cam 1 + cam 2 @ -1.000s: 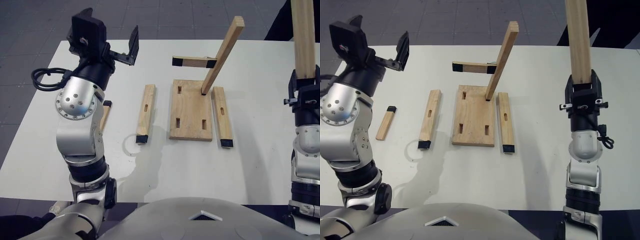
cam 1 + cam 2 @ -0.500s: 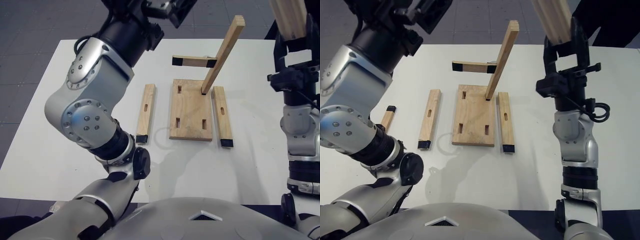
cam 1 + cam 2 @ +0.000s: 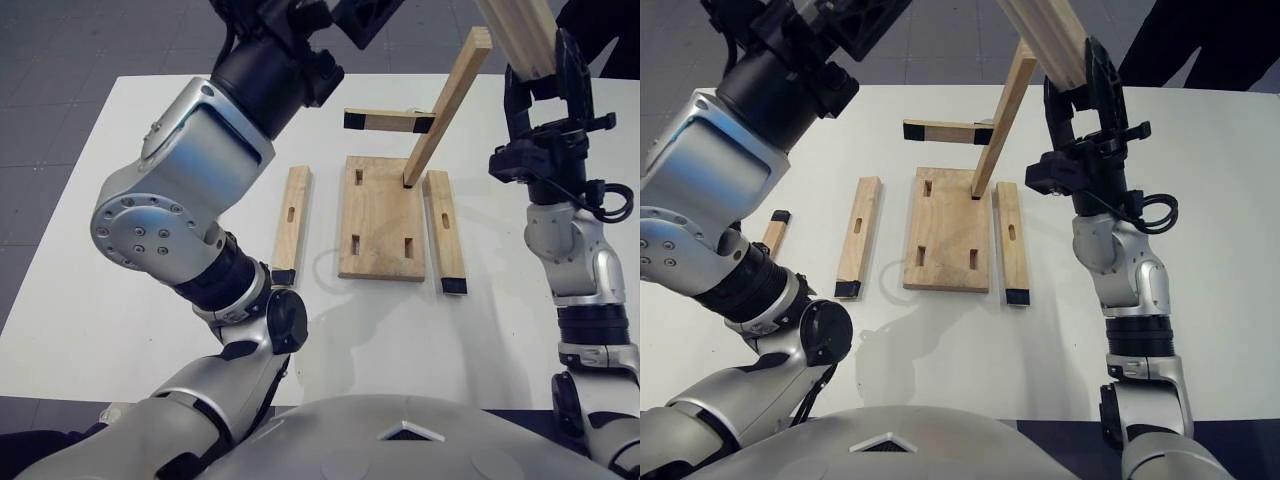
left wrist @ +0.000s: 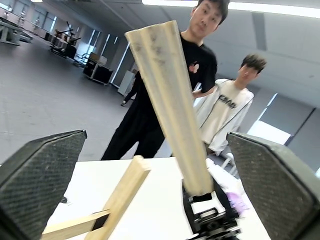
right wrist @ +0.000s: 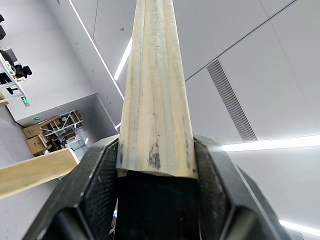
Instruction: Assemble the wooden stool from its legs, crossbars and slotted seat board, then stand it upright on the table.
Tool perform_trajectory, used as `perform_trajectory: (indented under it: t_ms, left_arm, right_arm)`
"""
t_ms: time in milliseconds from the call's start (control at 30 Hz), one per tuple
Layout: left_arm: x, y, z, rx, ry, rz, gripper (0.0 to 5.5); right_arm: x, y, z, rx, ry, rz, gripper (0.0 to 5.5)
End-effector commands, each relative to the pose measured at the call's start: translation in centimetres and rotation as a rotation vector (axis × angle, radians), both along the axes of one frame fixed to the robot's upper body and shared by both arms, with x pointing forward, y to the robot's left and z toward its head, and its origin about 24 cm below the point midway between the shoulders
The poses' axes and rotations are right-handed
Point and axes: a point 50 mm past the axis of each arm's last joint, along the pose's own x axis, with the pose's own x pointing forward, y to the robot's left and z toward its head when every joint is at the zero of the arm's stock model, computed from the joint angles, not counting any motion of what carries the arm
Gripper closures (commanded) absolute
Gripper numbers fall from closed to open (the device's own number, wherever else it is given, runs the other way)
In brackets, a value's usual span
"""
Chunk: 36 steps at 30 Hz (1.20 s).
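The right end effector [image 3: 1077,85] pinches the held leg [image 3: 1040,25] high above the table [image 3: 1230,260], close to the tilted leg [image 3: 1002,120] slotted in the seat board [image 3: 948,235]; a careless swing could knock that one loose. The left end effector [image 4: 155,185], spread wide and empty, risks colliding
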Motion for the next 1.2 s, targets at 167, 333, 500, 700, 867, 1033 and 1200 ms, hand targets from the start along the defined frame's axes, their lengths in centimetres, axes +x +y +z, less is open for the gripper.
perform_trajectory:
  t_ms: [167,333,500,700,867,1033,1200]
  left_arm:
    - [0.1,-1.1,-4.0,0.077,0.009,0.034,0.30]
    - [-0.5,-1.9,-4.8,-0.018,-0.035,0.073,0.30]
    - [-0.7,-3.0,-4.3,-0.147,-0.063,0.066,0.30]
    - [-0.2,-3.1,-4.6,-0.163,-0.060,0.092,0.30]
    - [0.0,-3.3,-4.8,-0.186,-0.037,0.096,0.30]
    - [0.2,-4.1,-4.3,-0.238,-0.027,0.051,0.30]
    - [0.3,-4.4,-4.1,-0.260,-0.018,0.037,0.30]
  right_arm:
    - [0.7,0.7,0.9,0.030,-0.030,0.023,3.47]
    - [1.1,0.6,0.9,0.051,-0.022,0.003,3.47]
    - [1.1,1.6,-0.1,0.068,-0.024,0.020,3.47]
    - [0.7,2.6,-0.8,0.064,-0.055,0.032,3.47]
    - [0.1,3.7,-1.1,0.029,-0.107,0.048,3.47]
    - [-0.7,4.1,-2.0,0.002,-0.105,0.069,3.47]
    - [-1.0,4.4,-2.4,-0.011,-0.106,0.067,3.47]
